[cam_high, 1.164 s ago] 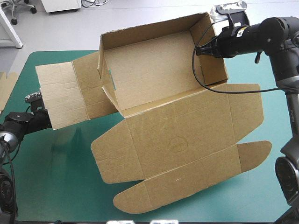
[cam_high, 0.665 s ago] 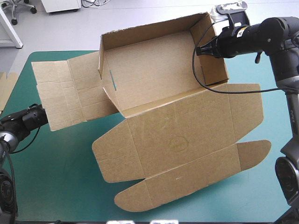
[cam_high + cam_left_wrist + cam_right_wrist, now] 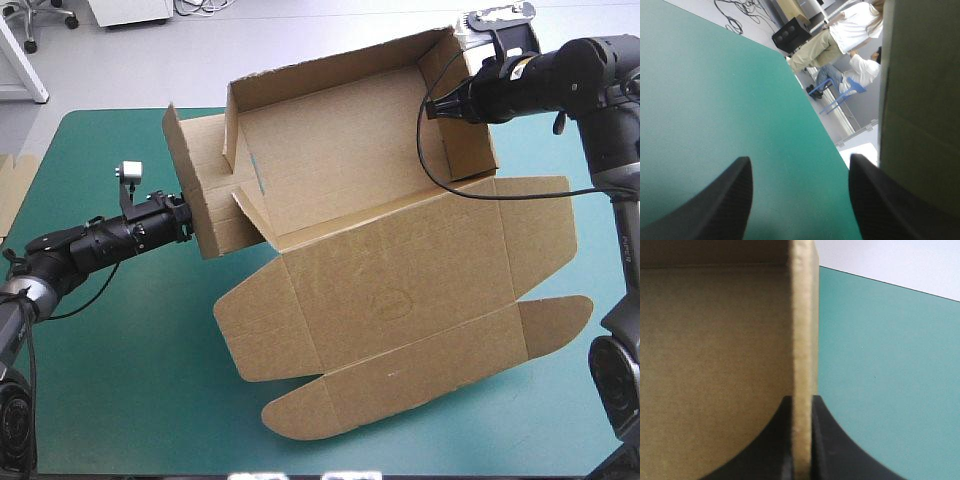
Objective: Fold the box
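Box [image 3: 380, 260] is at mid-bench, reaching toward the far right. Long axis runs left to right, its right end angled toward the far edge. Open tray [image 3: 340, 150] on the far side, mouth up, walls raised. Lid [image 3: 400, 290] sticks out in the air above the teal-green cover [image 3: 120, 380], pointing at the near edge, with a rounded tuck flap [image 3: 400, 385] at its front. Right gripper [image 3: 801, 401] is clamped on the tray's right end wall [image 3: 802, 315]: one black finger on each face, board edge between them. In the high view those fingers show at the wall's edge. Left gripper [image 3: 800, 159] stands wide, holding nothing, only cover between its fingers. Brown board fills the wrist view beside one finger. From above it sits close against the outer face of the left side panel [image 3: 200, 190], which stands upright. Contact there cannot be confirmed. The tray's far wall shows beyond the bench's far edge. Cannot tell whether the tray is lifted or resting on the bench [image 3: 90, 130]. Panel creases and the slot near the tray's left corner are hard to make out. Spare board [image 3: 12, 190] pokes in at the left edge, cut off, well apart from the box. Nothing else lies near the lid.
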